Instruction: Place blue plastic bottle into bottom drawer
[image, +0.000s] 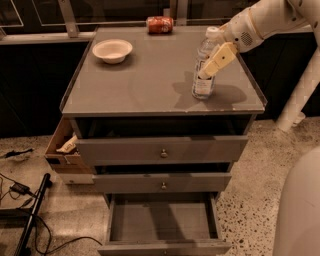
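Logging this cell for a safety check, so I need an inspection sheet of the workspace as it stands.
Surface: grey cabinet top, flat, bearing three things.
Job's things: water bottle upright near the right edge; bottom drawer pulled open, nothing seen inside.
Clutter: white bowl back left; red can on its side at the back; cardboard box at the cabinet's left.
Grippers: gripper against the bottle's upper half, from the right.
Cables: black cables on the floor, left.
Surroundings: speckled floor.

clear bottle (202, 88) upright on cabinet top (145, 82), tool (207, 70) alongside, bottom drawer (162, 222) open
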